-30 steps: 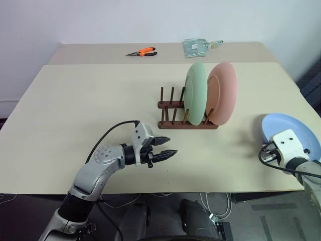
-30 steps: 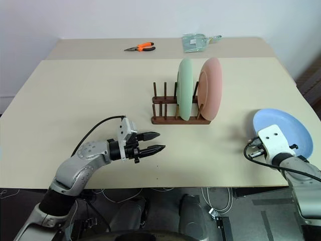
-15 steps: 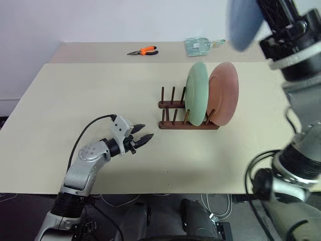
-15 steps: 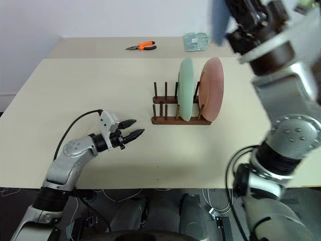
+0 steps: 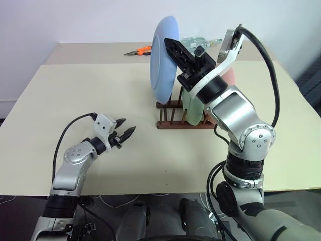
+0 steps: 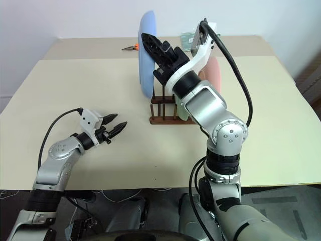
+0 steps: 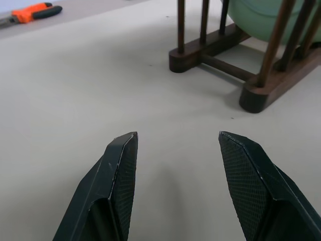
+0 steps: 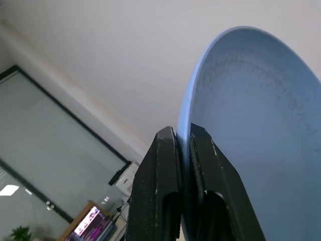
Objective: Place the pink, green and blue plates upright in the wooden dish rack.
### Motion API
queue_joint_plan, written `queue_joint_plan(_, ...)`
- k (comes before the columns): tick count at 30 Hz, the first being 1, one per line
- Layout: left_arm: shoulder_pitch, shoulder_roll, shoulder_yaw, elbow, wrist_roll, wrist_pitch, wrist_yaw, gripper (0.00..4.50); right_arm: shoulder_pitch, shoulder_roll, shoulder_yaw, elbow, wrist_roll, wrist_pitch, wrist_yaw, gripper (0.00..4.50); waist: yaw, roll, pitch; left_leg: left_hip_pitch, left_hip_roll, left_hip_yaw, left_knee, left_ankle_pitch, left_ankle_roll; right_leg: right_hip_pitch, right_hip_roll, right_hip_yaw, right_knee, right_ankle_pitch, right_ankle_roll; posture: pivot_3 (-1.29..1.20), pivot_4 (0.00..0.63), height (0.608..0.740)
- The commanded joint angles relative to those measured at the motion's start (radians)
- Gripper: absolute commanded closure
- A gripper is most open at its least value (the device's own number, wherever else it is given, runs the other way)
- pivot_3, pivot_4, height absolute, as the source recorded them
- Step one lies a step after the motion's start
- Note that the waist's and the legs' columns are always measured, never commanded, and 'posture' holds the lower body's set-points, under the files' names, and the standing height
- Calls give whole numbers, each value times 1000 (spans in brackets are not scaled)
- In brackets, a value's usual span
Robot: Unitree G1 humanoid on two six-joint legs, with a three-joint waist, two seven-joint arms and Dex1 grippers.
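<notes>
Near the front left edge of the table (image 5: 60, 90), the left gripper (image 5: 126, 133) hovers just over the bare top with its fingers apart and nothing between them. Far back, near the rear edge, lie orange-handled pliers (image 5: 141, 51).

Toward the middle of the table, the right gripper (image 5: 173, 48) holds the blue plate (image 5: 161, 60) on edge in the air, above the open left end of the wooden rack (image 5: 170, 111). Its fingers are clamped on the rim, one on each face, as the right wrist view shows.

The plate looks stiff, smooth and light, likely slippery; pinched at one rim point it may swing, so a firm hold on the rim suits it, and a gentle set-down in case it chips.

The rack already carries the green plate (image 5: 191, 108) upright, with the pink plate (image 5: 230, 78) behind it at the right end. The left peg slots stand free.
</notes>
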Motion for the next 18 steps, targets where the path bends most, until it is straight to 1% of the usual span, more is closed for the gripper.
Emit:
queue_joint_plan(1,-4,-8,13,-57,-15,0,9,1876,0,4,4,-20,4,-19,-26,4450,-7,0,0,0,0,0,0,0,0,0,0,0,0,0,0,0,150,740)
queue_joint_plan(5,-10,-11,5,-83,-18,30,8,1876,14,1,2,-1,-33,-25,-45,4450,-12,0,0,0,0,0,0,0,0,0,1,0,1,0,0,0,150,740)
queue_joint_plan(10,-17,-14,1,-110,-19,63,13,1876,32,0,8,29,-36,-10,-58,4450,-12,0,0,0,1,0,0,0,0,0,1,0,1,0,0,0,150,740)
queue_joint_plan(11,-17,-14,0,-115,-19,68,13,1876,35,-1,8,36,-37,-8,-60,3781,-12,0,0,0,1,0,0,0,0,0,1,0,1,0,0,0,150,740)
queue_joint_plan(12,-15,-14,0,-123,-20,74,13,1876,36,-5,5,46,-48,-8,-55,3444,-12,0,0,0,1,0,0,0,0,0,1,0,1,0,0,0,150,740)
queue_joint_plan(17,-10,-13,0,-141,-22,90,12,1876,3,-67,2,56,-162,-17,20,1009,-10,0,0,0,0,1,0,0,0,0,1,0,1,0,0,0,150,740)
queue_joint_plan(18,-7,-12,0,-145,-21,92,12,1876,-16,-127,5,25,-211,-18,93,1009,-10,0,0,0,0,1,0,0,0,0,1,0,0,0,0,0,150,740)
